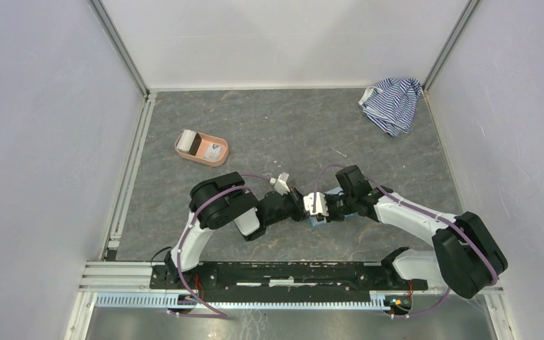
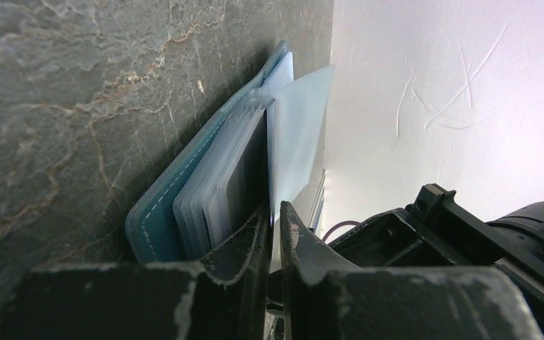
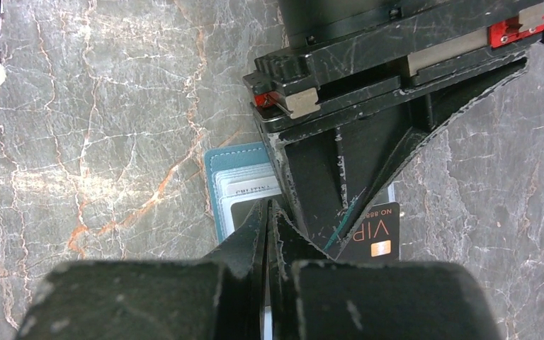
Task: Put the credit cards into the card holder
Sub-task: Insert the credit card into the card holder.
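The teal card holder (image 2: 157,216) lies open on the table, its clear sleeves (image 2: 216,188) fanned out and one pale sleeve (image 2: 297,142) lifted off the stack. My left gripper (image 2: 276,207) lies sideways at the sleeves' edge. Its jaws stand a sliver apart, with a thin edge running along one finger. From the right wrist view a dark credit card marked VIP (image 3: 375,230) lies under the left gripper (image 3: 340,212). My right gripper (image 3: 268,204) is shut, tips down on the card holder (image 3: 216,184). Both grippers meet over the card holder (image 1: 316,221).
A salmon-pink oval tray (image 1: 184,150) at the left holds a dark card (image 1: 197,145) and a whitish card (image 1: 214,150). A blue-and-white striped cloth (image 1: 393,105) lies bunched in the far right corner. White walls enclose the table on three sides.
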`<act>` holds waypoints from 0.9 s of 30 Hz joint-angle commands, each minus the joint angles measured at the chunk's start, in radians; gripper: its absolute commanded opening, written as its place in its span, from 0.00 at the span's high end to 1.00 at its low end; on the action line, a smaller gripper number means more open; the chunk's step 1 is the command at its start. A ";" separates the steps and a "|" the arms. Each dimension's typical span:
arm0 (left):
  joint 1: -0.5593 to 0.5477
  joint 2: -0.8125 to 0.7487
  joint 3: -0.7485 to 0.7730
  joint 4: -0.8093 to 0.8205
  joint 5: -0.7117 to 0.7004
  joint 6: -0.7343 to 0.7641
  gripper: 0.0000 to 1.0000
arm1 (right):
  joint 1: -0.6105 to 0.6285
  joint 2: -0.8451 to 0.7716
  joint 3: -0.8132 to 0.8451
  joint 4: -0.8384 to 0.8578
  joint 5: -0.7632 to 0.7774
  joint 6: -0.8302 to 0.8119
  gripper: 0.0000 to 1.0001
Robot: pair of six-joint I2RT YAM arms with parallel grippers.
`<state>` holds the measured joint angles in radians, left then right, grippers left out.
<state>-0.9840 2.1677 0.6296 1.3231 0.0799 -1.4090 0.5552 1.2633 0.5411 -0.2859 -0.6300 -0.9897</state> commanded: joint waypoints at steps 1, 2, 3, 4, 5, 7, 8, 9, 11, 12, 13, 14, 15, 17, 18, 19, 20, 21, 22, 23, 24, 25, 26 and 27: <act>0.001 0.055 -0.048 -0.165 -0.030 0.013 0.81 | 0.008 0.013 0.025 0.000 0.027 -0.013 0.98; 0.001 0.055 -0.049 -0.162 -0.029 0.014 0.81 | 0.011 0.008 0.023 0.002 0.026 -0.014 0.98; 0.001 0.055 -0.051 -0.159 -0.029 0.012 0.80 | 0.016 0.003 0.019 0.008 0.030 -0.014 0.98; 0.001 0.055 -0.051 -0.159 -0.029 0.012 0.80 | 0.019 -0.002 0.016 0.014 0.039 -0.015 0.98; 0.001 0.055 -0.052 -0.159 -0.028 0.012 0.80 | 0.024 -0.003 0.016 0.016 0.049 -0.015 0.98; 0.002 0.056 -0.050 -0.159 -0.029 0.012 0.80 | 0.025 -0.003 0.020 0.014 0.062 -0.015 0.98; 0.002 0.057 -0.049 -0.159 -0.028 0.012 0.80 | 0.027 -0.003 0.021 0.012 0.070 -0.015 0.98; 0.002 0.057 -0.048 -0.159 -0.027 0.011 0.80 | 0.028 -0.003 0.023 0.009 0.077 -0.014 0.98; 0.004 0.058 -0.048 -0.159 -0.026 0.013 0.79 | 0.027 -0.002 0.028 0.006 0.098 -0.016 0.98; 0.004 0.058 -0.046 -0.159 -0.025 0.013 0.79 | 0.027 -0.001 0.031 0.002 0.108 -0.018 0.98; 0.005 0.057 -0.046 -0.159 -0.025 0.013 0.79 | 0.027 0.002 0.035 -0.003 0.115 -0.018 0.98; 0.005 0.058 -0.048 -0.159 -0.024 0.013 0.78 | 0.028 0.003 0.038 -0.006 0.123 -0.017 0.98; 0.005 0.058 -0.047 -0.159 -0.024 0.013 0.78 | 0.027 0.006 0.042 -0.011 0.130 -0.018 0.98; 0.007 0.058 -0.047 -0.159 -0.025 0.013 0.78 | 0.026 0.010 0.049 -0.018 0.147 -0.018 0.98; 0.007 0.057 -0.047 -0.159 -0.024 0.013 0.77 | 0.027 0.012 0.052 -0.020 0.156 -0.017 0.98; 0.007 0.056 -0.048 -0.159 -0.024 0.013 0.77 | 0.027 0.012 0.054 -0.021 0.165 -0.016 0.99; 0.009 0.056 -0.048 -0.159 -0.025 0.013 0.77 | 0.027 0.012 0.056 -0.023 0.171 -0.014 0.99; 0.009 0.055 -0.048 -0.159 -0.025 0.013 0.77 | 0.027 0.013 0.059 -0.026 0.177 -0.013 0.99; 0.008 0.056 -0.048 -0.159 -0.025 0.013 0.77 | 0.026 0.014 0.062 -0.028 0.180 -0.013 0.99; 0.010 0.056 -0.048 -0.159 -0.024 0.013 0.77 | 0.028 0.014 0.064 -0.031 0.186 -0.012 0.99; 0.010 0.056 -0.048 -0.159 -0.023 0.013 0.76 | 0.028 0.016 0.068 -0.036 0.190 -0.012 0.99; 0.011 0.057 -0.049 -0.159 -0.023 0.013 0.76 | 0.027 0.019 0.070 -0.038 0.196 -0.012 0.99; 0.011 0.055 -0.049 -0.160 -0.022 0.013 0.75 | 0.027 0.022 0.073 -0.044 0.201 -0.012 0.99; 0.013 0.055 -0.050 -0.159 -0.022 0.013 0.75 | 0.027 0.026 0.077 -0.047 0.208 -0.012 0.99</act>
<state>-0.9810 2.1677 0.6159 1.3426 0.0803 -1.4208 0.5873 1.2739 0.5743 -0.3294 -0.5022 -0.9916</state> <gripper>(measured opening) 0.236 0.017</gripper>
